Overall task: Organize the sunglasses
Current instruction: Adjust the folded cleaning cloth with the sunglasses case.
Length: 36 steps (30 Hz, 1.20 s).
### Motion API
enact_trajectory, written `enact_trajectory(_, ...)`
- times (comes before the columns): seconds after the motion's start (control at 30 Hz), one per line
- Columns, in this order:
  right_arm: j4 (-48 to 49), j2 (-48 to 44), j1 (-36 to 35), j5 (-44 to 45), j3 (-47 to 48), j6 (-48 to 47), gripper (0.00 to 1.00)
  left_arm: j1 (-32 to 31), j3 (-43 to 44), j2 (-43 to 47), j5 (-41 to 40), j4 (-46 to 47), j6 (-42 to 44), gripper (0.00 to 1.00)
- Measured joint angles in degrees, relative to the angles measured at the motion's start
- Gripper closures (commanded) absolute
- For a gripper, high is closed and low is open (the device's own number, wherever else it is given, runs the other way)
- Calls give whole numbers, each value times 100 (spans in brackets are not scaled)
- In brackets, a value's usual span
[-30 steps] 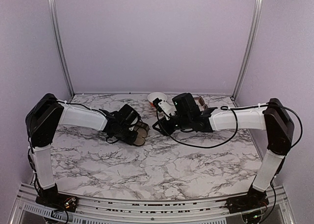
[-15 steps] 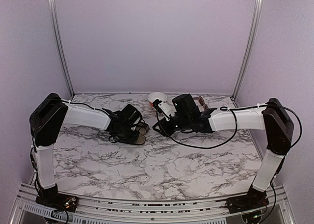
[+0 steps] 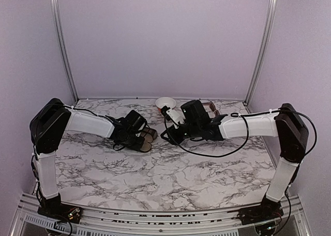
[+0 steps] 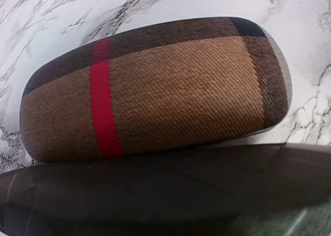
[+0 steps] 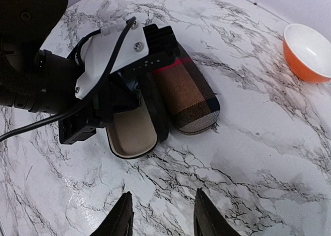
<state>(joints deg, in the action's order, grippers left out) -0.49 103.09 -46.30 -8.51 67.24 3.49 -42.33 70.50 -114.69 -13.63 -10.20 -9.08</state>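
Sunglasses sit in neither gripper. The left gripper is closed, its tip down on the brown case. One black finger lies along the line between the case's tan-lined half and its plaid half with the red stripe. Whether a wall of the case is pinched between the fingers cannot be told. In the left wrist view the plaid shell fills the picture, with a dark, glossy shape across the bottom that I cannot identify.

The case rests on the marble worktop, left of its middle and toward the back edge. Just to the right of the case, the right gripper hangs over bare marble with its two fingers apart and nothing between them. Beyond it, near the middle of the back edge, stands an orange bowl with a white inside, well apart from the case.

A brownish shape peeks out behind the right arm's wrist near the back edge. It may be the brown pair, but most of it is hidden.
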Motion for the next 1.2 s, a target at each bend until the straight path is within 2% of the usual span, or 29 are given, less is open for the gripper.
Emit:
enact_trajectory(0.33,0,35,0,-17,0,96,61,46,-186,103,31,219,98,100)
enact_trajectory(0.7,2,46,0,-46,0,111,61,103,-212,225,850,177,-168,100)
enact_trajectory(1.2,48,289,-35,55,0,131,61,103,-103,313,1325,181,-505,100)
